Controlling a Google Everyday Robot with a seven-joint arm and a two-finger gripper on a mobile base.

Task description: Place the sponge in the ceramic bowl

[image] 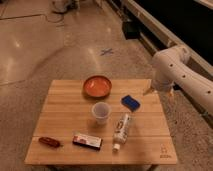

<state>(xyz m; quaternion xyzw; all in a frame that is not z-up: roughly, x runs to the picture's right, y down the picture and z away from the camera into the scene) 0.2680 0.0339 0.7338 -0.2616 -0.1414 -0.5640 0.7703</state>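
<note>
The blue sponge [131, 102] lies flat on the wooden table [65, 115], right of centre. The orange-brown ceramic bowl [97, 86] stands at the table's far edge, to the upper left of the sponge, with nothing in it. My white arm [172, 67] reaches in from the right. Its gripper [149, 90] hangs over the table's far right corner, a short way to the right of the sponge and apart from it.
A translucent cup [101, 112] stands mid-table in front of the bowl and left of the sponge. A white tube [121, 131] lies in front of the sponge. A dark red-and-white box [87, 141] and a small red object [49, 142] lie near the front edge. Speckled floor surrounds the table.
</note>
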